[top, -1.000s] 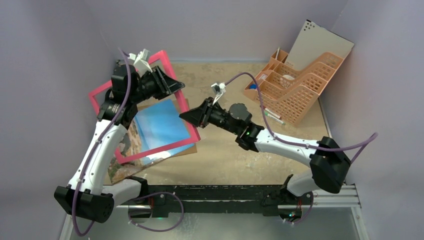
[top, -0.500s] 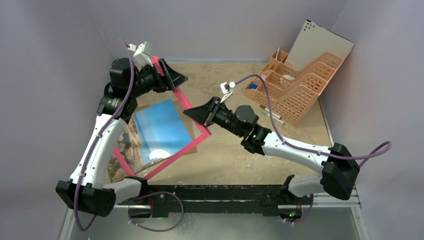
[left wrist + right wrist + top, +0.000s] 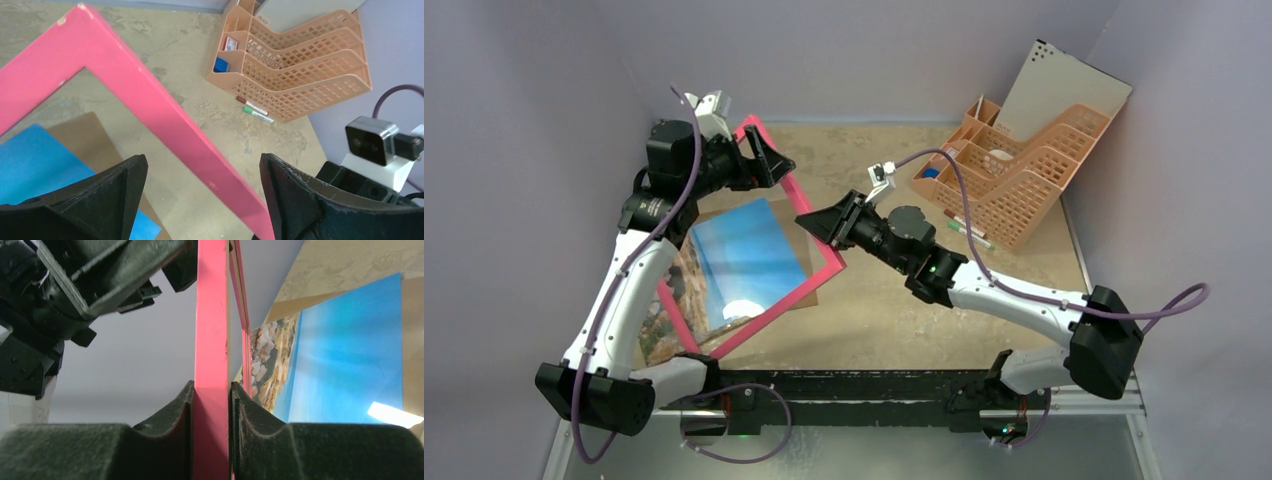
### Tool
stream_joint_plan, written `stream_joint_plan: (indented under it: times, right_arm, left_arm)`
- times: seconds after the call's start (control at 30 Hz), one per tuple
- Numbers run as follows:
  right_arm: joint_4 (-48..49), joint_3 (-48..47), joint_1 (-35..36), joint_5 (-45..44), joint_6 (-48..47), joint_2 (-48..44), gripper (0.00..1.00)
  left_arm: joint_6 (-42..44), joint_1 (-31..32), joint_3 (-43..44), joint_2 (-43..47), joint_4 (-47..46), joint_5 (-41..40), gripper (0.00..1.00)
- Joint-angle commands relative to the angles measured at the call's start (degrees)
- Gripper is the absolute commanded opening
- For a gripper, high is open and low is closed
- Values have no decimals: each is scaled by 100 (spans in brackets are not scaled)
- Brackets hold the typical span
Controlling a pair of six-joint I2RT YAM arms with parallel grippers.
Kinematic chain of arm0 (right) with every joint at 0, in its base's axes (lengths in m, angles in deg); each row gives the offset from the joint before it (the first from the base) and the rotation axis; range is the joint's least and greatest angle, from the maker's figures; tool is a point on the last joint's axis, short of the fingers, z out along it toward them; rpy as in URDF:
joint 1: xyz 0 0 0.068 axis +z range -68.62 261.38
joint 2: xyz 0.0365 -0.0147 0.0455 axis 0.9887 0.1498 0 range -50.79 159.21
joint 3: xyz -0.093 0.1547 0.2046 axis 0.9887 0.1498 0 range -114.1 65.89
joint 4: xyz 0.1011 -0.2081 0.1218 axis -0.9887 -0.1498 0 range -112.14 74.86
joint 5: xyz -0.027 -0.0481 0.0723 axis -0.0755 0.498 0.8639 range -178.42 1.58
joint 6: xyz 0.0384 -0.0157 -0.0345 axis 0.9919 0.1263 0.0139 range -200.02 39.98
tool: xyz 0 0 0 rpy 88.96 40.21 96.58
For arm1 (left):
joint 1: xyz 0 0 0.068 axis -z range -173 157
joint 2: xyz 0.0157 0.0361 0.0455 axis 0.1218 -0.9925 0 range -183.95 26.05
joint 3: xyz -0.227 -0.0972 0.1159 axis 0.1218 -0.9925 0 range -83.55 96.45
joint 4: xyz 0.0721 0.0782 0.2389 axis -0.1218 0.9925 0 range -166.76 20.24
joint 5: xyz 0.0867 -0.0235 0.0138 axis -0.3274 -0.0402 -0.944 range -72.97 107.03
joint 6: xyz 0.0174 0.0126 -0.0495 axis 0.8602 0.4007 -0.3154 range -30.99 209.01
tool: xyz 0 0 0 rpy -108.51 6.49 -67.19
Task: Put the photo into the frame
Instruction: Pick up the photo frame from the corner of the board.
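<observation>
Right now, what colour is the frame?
Bright pink; the frame shows best in the left wrist view.

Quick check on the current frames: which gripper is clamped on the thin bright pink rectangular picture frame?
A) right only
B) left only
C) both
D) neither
A: in the right wrist view the right gripper is shut on both faces of the thin bright pink rectangular picture frame. In the left wrist view the left gripper has its jaws wide apart, not closed on the frame's rail.
</observation>
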Motion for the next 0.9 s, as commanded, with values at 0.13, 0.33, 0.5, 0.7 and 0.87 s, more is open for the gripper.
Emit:
stream_joint_plan:
  times: [0.13,0.33,0.5,0.7,0.87]
  right_arm:
    - [-743,-1026,26,-714,1005,119,0]
    - [-1319,-1579,-25,-1303,1430,487,0]
    - [-1350,-2062,-399,-1020,1526,868,0]
    - [-1517,-2716,-951,-471,1751,1246,0]
    - [-1841,-3029,-1323,-107,2448,1551,0]
  left_arm:
    - [990,-12,6,489,720,-593,86]
    - [1025,-10,-398,1112,558,-664,86]
    - [1427,-2,-975,1587,-71,85,84]
    - [2046,-6,-1298,1629,-655,1067,81]
    - [3769,106,-1754,1529,-596,1552,81]
